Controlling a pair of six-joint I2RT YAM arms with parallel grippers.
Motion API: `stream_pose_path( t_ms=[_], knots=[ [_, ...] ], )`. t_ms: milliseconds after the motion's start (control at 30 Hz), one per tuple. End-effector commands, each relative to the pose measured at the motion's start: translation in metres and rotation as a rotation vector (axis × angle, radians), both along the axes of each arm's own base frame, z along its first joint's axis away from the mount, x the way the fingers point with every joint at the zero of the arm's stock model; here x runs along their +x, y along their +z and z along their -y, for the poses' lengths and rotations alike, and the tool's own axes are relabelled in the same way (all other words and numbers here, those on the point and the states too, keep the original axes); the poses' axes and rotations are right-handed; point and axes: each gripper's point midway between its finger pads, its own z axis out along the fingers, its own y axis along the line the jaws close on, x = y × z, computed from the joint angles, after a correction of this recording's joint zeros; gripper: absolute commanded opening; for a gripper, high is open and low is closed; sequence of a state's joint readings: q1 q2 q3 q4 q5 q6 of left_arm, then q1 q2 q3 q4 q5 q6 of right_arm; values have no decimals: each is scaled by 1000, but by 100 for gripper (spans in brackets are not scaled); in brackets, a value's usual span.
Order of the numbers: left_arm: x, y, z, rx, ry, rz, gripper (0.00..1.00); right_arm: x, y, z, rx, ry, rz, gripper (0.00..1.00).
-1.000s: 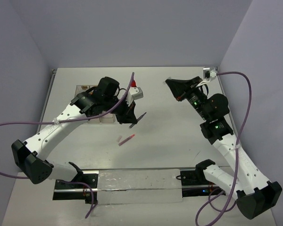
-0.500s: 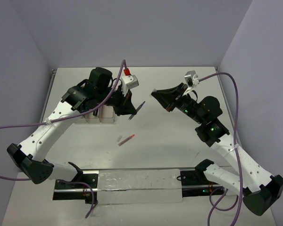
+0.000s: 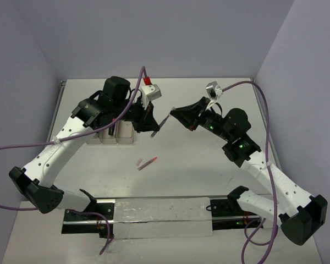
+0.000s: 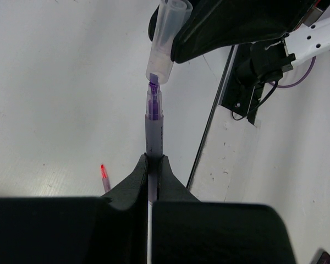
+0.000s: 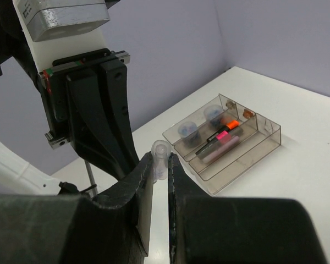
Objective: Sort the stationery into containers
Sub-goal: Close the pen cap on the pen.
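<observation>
My left gripper (image 3: 153,128) (image 4: 154,160) is shut on an uncapped purple highlighter (image 4: 154,124) (image 3: 163,121) held in the air. Its purple tip touches the mouth of a clear cap (image 4: 166,38) (image 5: 160,153). My right gripper (image 3: 175,113) (image 5: 160,163) is shut on that cap. The clear three-compartment tray (image 5: 264,135) (image 3: 125,135) stands on the table, mostly hidden under my left arm in the top view. It holds an orange-black highlighter (image 5: 229,125), a pink-black highlighter (image 5: 214,137), a pale pink bar (image 5: 223,146) and bluish round pieces (image 5: 186,130).
A thin pink pen (image 3: 148,163) (image 4: 104,177) lies loose on the white table in front of the tray. A metal rail with a clear strip (image 3: 159,217) runs along the near edge. Walls close in the back and both sides.
The right gripper moved toward the left one above the table's middle. The cap in the right gripper now meets the highlighter's tip held by the left.
</observation>
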State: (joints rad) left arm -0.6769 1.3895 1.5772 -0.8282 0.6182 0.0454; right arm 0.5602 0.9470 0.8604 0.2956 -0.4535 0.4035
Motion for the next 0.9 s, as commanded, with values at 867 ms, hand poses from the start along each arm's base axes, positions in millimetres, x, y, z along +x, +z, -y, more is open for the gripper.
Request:
stream_pose_path(
  t_ms=[867],
  knots=[
    [3,20,0,-45,6,58,0,-1,31,-1,62,1,39,0]
  ],
)
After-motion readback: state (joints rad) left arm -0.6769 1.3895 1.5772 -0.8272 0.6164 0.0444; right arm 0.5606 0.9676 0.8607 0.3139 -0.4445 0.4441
